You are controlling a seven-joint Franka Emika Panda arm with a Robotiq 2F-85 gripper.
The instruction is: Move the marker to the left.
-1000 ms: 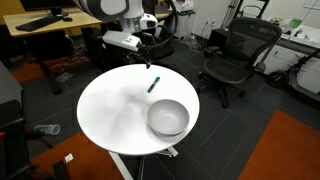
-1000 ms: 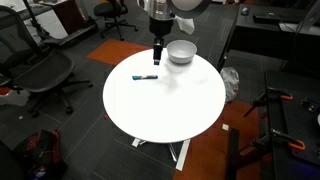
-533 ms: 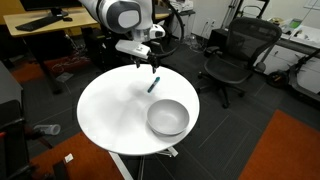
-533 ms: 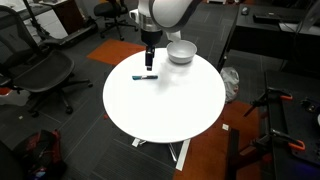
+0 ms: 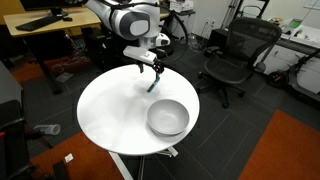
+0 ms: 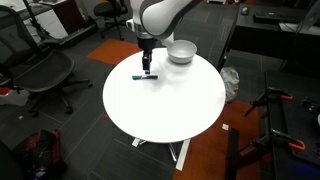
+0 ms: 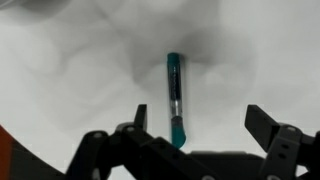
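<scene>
End effector hangs spread wide over the marker lying mid-frame on the worktop, ready to pinch it.

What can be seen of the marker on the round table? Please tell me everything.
The marker is a slim stick, teal at both ends with a greyer middle, plastic by its look. It lies flat on the white round table, apart from the bowl. The open gripper hangs over it, a finger on each side; I cannot tell whether they touch it.
</scene>
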